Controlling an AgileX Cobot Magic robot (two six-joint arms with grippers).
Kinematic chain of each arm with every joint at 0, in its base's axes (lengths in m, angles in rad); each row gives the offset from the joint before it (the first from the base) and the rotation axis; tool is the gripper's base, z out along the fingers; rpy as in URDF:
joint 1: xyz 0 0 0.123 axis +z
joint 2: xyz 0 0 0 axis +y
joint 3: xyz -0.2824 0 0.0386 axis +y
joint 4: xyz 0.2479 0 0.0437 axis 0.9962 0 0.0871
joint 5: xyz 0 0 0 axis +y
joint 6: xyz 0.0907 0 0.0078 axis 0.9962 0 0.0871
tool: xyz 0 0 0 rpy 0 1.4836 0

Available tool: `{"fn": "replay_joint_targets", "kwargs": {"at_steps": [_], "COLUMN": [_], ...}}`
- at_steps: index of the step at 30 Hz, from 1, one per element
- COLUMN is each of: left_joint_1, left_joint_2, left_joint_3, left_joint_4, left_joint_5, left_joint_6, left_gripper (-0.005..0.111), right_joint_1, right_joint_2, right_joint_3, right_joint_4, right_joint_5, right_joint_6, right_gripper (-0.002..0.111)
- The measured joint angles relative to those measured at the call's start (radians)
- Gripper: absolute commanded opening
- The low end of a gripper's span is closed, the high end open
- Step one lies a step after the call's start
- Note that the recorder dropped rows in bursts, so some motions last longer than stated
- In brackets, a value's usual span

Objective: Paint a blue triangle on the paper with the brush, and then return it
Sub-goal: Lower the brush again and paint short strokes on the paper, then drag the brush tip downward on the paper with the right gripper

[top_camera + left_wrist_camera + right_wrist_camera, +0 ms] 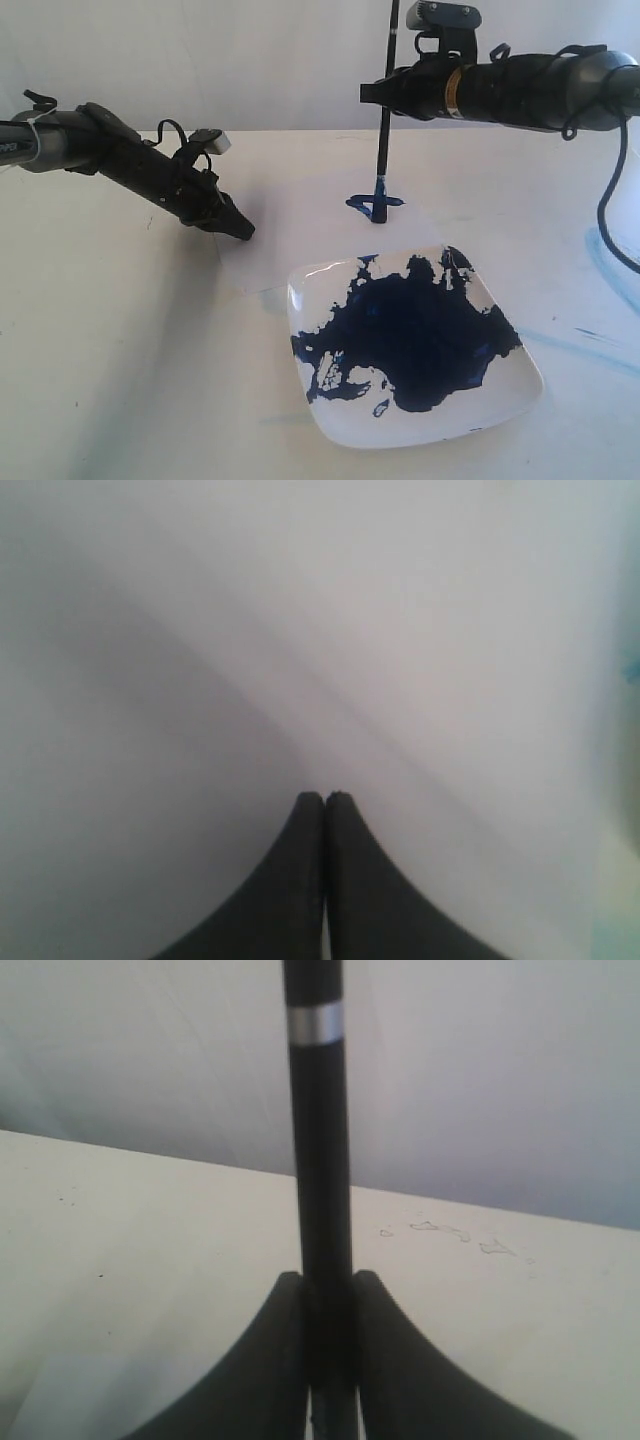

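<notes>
Upper centre, the right pincer (384,92) grasps the brush (385,140) upright, tip on the blue mark (372,204). The left pincer (240,228), clenched, rests at the paper's (310,235) left edge. Pressing hard could smear the outline.

Left arm (120,160) black, looped cables (170,128); right arm (520,90) black, gold band (455,93).

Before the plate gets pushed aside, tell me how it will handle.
The plate looks rigid and glossy, so it would probably slide as one piece rather than flex. It is shallow, and the wet-looking paint pool reaches close to its rim, so a jerk or tilt might spill paint. It sits flat and low, so tipping seems unlikely.
</notes>
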Motion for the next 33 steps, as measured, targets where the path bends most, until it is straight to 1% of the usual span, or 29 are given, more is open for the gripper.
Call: {"fn": "replay_joint_targets", "kwargs": {"at_steps": [10, 25, 29, 32, 33], "left_joint_1": [0.0, 0.0, 0.0, 0.0, 0.0], "left_joint_2": [0.0, 0.0, 0.0, 0.0, 0.0], "left_joint_3": [0.0, 0.0, 0.0, 0.0, 0.0], "left_joint_4": [0.0, 0.0, 0.0, 0.0, 0.0], "left_joint_5": [0.0, 0.004, 0.004, 0.004, 0.004], "left_joint_6": [-0.002, -0.002, -0.002, -0.002, -0.002], "left_gripper": [0.0, 0.0, 0.0, 0.0, 0.0], "right_joint_1": [0.0, 0.0, 0.0, -0.011, -0.017], "right_joint_2": [-0.005, -0.035, -0.049, -0.059, -0.06], "right_joint_3": [0.0, 0.004, 0.004, 0.004, 0.004], "right_joint_4": [-0.149, -0.241, -0.245, -0.246, -0.246], "right_joint_5": [-0.002, -0.03, -0.09, -0.207, -0.273], "right_joint_6": [0.151, 0.209, 0.128, 0.026, -0.011], "right_gripper": [0.0, 0.0, 0.0, 0.0, 0.0]}}
